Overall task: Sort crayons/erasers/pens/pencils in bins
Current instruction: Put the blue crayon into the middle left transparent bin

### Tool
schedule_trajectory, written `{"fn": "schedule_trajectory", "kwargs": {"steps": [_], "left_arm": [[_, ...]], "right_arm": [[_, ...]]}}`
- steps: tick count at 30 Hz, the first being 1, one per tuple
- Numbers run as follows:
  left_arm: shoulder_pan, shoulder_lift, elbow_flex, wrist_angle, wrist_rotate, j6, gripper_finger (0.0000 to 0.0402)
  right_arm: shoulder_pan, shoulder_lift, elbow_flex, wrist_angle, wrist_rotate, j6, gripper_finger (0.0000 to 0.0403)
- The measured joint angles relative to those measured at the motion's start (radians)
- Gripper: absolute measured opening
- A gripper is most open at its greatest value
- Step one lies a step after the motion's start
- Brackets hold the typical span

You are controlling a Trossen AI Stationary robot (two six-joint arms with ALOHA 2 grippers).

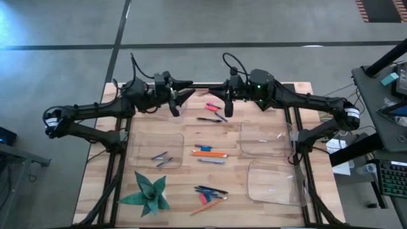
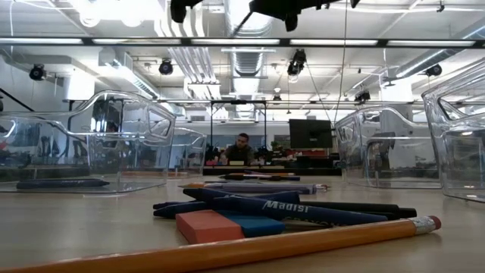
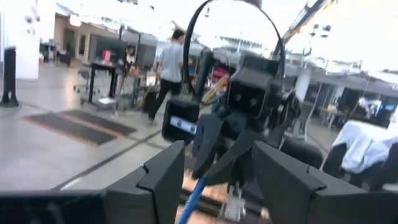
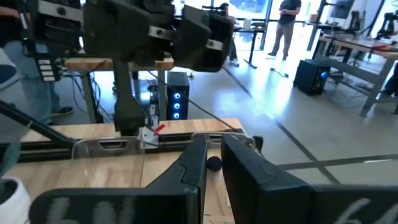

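Note:
My right gripper (image 1: 227, 107) is raised over the table's far middle, shut on a slender blue stick (image 3: 193, 196); crayon or pen, I cannot tell. My left gripper (image 1: 188, 91) faces it from the left, open, with its fingers on either side of the stick's lower part and apart from it. On the table lie orange pencils (image 1: 210, 152), dark pens (image 1: 211, 189), a red eraser (image 1: 212, 106), and grey-blue crayons (image 1: 160, 158) inside the left bin (image 1: 156, 143). Two clear bins (image 1: 264, 137) (image 1: 273, 181) stand at the right. My right gripper pinches the blue stick between its two fingers near its upper end; the stick's dark round end (image 4: 214, 163) shows between them. The fingers come in about level from the table's right and lie across the stick. It hangs slanting below them (image 3: 198, 185), clear of the table.
A green potted plant stands at the near left. A red eraser (image 2: 208, 225), a blue eraser (image 2: 258, 225) and a pencil (image 2: 250, 246) lie closest to the near edge. More pens (image 1: 210, 119) lie below the grippers. People move in the room beyond the table.

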Motion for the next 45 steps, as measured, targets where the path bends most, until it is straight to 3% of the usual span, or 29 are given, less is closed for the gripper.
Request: {"fn": "schedule_trajectory", "kwargs": {"steps": [7, 19, 23, 27, 30, 39, 45], "left_arm": [[0.0, 0.008, -0.029, -0.194, 0.001, 0.048, 0.0176], [0.0, 0.079, -0.005, -0.196, 0.006, 0.259, 0.0176], [0.0, 0.068, -0.002, -0.195, 0.006, 0.266, 0.0176], [0.0, 0.042, -0.006, -0.204, 0.001, 0.267, 0.0176], [0.0, 0.021, -0.008, -0.204, -0.001, 0.266, 0.0176], [-0.005, -0.037, -0.01, -0.213, -0.001, 0.265, 0.0176], [-0.016, -0.084, -0.008, -0.232, -0.002, 0.265, 0.0176]], "right_arm": [[0.0, -0.001, 0.001, 0.01, 0.0, 0.037, 0.0038], [0.016, 0.0, 0.053, -0.006, -0.012, 0.082, 0.0038], [0.011, 0.0, 0.059, -0.116, -0.008, 0.072, 0.0038], [0.006, 0.024, 0.056, -0.246, 0.088, 0.135, 0.0039], [0.006, 0.062, 0.053, -0.335, 0.145, 0.153, 0.0049], [0.0, 0.249, 0.053, -0.409, 0.148, 0.213, 0.0118], [0.002, 0.405, 0.075, -0.379, 0.066, 0.014, 0.0144]]}}
